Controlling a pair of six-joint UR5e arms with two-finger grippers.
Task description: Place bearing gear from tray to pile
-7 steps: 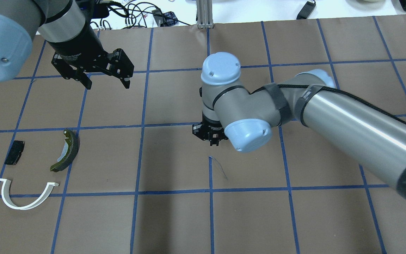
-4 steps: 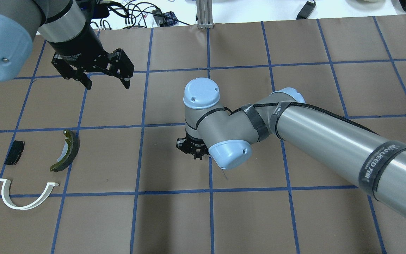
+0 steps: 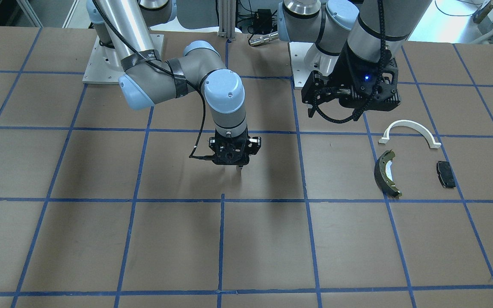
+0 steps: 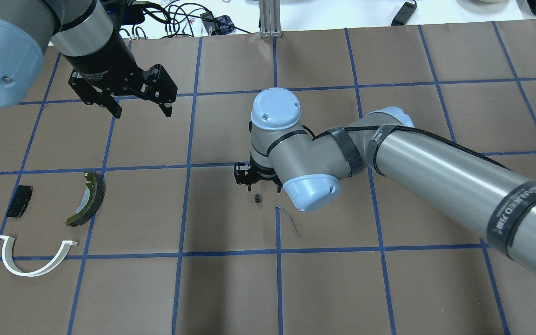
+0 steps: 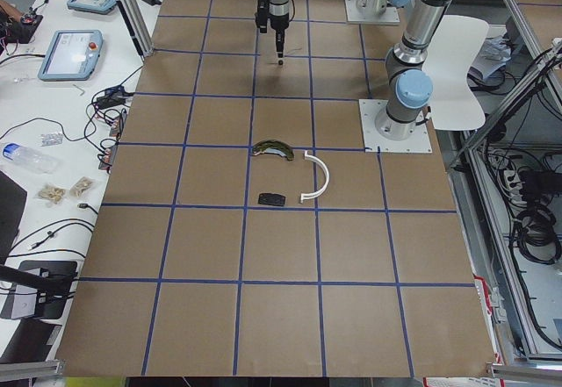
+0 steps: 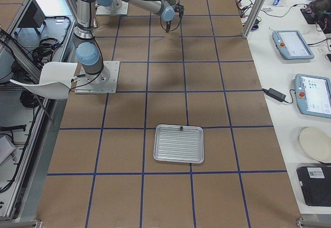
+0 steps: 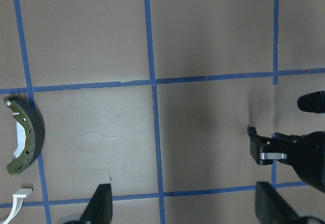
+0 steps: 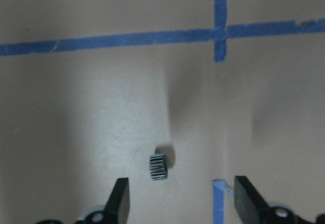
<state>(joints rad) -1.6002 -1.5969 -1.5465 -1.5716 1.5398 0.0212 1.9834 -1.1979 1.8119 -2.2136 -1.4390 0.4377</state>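
The bearing gear, a tiny black toothed wheel, lies on the brown table near its middle, far from the pile. In the right wrist view it sits between and just beyond the open fingers. My right gripper hangs open and empty just above it. My left gripper is open and empty, raised at the far left. The pile is the brake shoe, the black pad and the white arc. The tray lies far to the right.
Blue tape lines grid the brown table. A small dark piece rests at the tray's far rim. The left wrist view shows the brake shoe and my right gripper's body. Cables and tablets lie beyond the table's edges.
My right arm swung left and dipped to the table, then lifted back a little. The gear, hidden before, now lies free on the table below the open fingers. The left arm stayed still.
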